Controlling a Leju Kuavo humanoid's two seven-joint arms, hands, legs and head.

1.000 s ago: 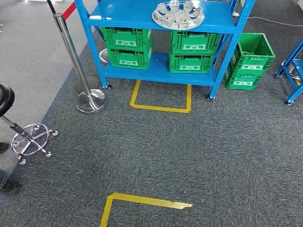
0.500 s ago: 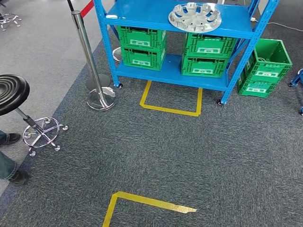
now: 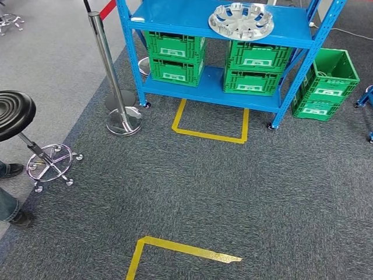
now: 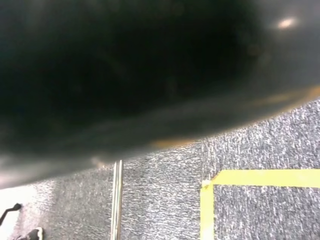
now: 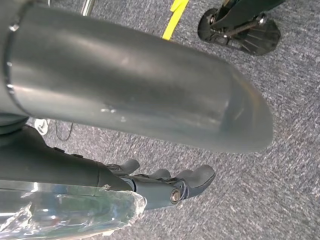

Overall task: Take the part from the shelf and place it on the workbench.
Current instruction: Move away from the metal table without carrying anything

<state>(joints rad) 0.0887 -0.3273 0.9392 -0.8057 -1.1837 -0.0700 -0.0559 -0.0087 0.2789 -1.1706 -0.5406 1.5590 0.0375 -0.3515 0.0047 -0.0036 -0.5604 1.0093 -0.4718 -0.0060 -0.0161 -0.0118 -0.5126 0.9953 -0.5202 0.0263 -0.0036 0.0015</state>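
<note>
A: What is on the far left?

B: A black round stool with shiny wheeled legs. A person's shoes are on the floor just beside it, at the edge.

A: And next to that?

B: A shiny metal post stands on a round base. A red band goes off from its top.

A: What comes after the post?

B: A big blue shelf. Green crates sit on its low board, two stacks side by side.

A: Where is the part?

B: The part is a round silver wheel cover. It lies flat on the top board of the shelf, over the right stack of crates. Nothing is touching it.

A: What is on the floor?

B: Grey carpet with yellow tape in front of the shelf, and more tape nearer to us. Two more green crates sit stacked on the carpet right of the shelf.

A: And the hands?

B: The right hand hangs over the carpet. Its dark fingers look a little curled and hold nothing, I think, but the view is poor. The left wrist view is mostly dark, so I cannot tell about the left hand.
</note>
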